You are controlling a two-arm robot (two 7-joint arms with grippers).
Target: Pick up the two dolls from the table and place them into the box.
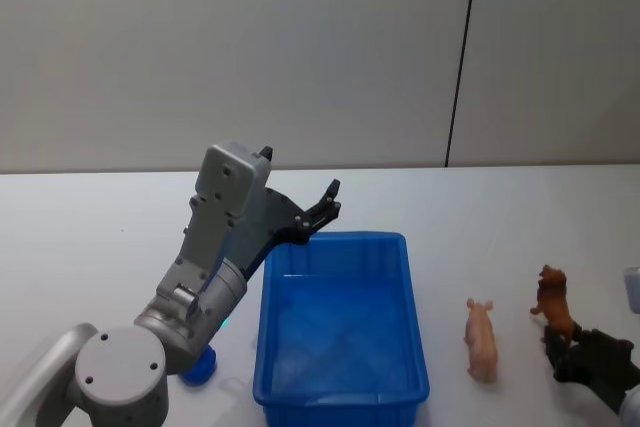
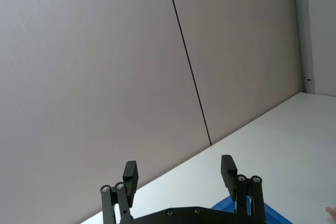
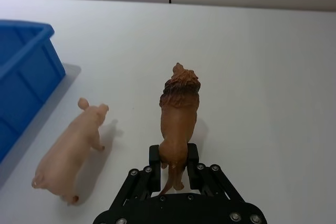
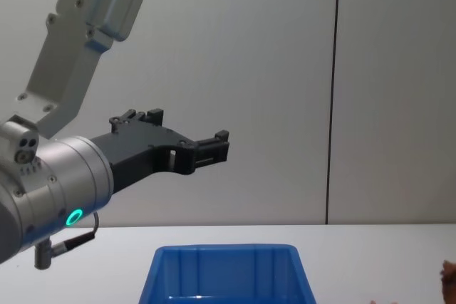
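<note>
1. position of parts. the lion (image 3: 178,114) stands upright on the tabletop (image 3: 262,77), well to the right of the box (image 1: 340,243). the pig (image 3: 71,148) stands between the lion and the box, touching neither. the box interior shows no toy.

2. claw state. the right claw (image 3: 173,156) is low at the lion's rear, with its fingers closed against both flanks of the hindquarters. the lion's feet appear to rest on the tabletop. the left claw (image 2: 178,171) is raised in the air near the far left corner of the box, fingers wide apart and holding nothing.

3. handling. both animals look like hard moulded plastic: light, rigid and smooth. expect no give under the fingers and some tendency to slip or pivot. the narrow rear hold leaves the head and mane forward of the grip, so the lion may tilt when lifted. a hold across the mid-body would be steadier. for the pig, grip across the barrel, not the legs or snout.

4. limits of view. a small blue object (image 1: 200,367) lies on the tabletop left of the box, mostly hidden behind the left arm, so its shape cannot be determined. the right claw is cut off at the edge of the head view.
</note>
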